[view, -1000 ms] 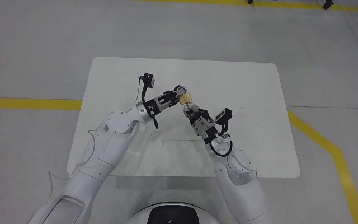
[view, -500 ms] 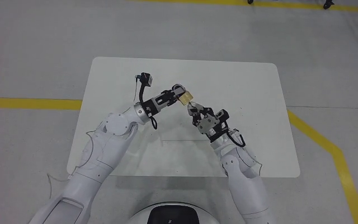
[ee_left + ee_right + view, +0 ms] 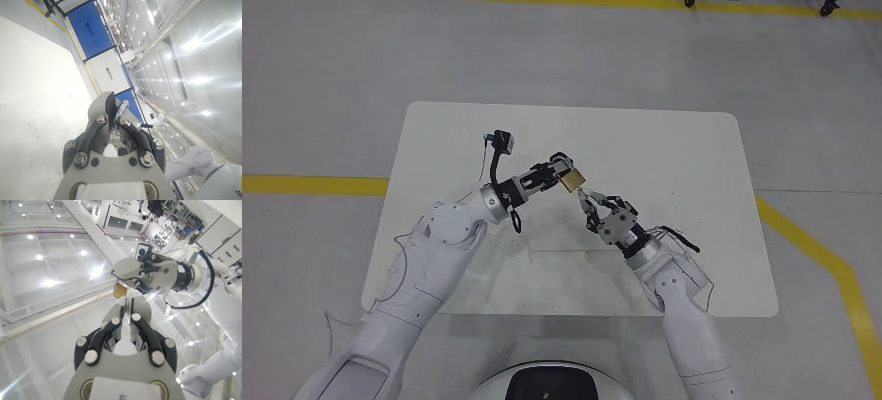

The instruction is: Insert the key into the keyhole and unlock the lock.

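Holds lock [image 3: 573, 180] pinched in left end effector [image 3: 563, 172] above bench [image 3: 682, 150]; pinches key [image 3: 127, 302] in right end effector [image 3: 588, 199], just beside lock's five o'clock.

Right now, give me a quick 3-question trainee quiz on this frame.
1. Multiple choice: what does the left gripper hold? A) key B) lock C) nothing
2. True or false: both grippers are open.
3. Fill in: the right gripper is shut on the ____.
Key: 1 B; 2 false; 3 key.
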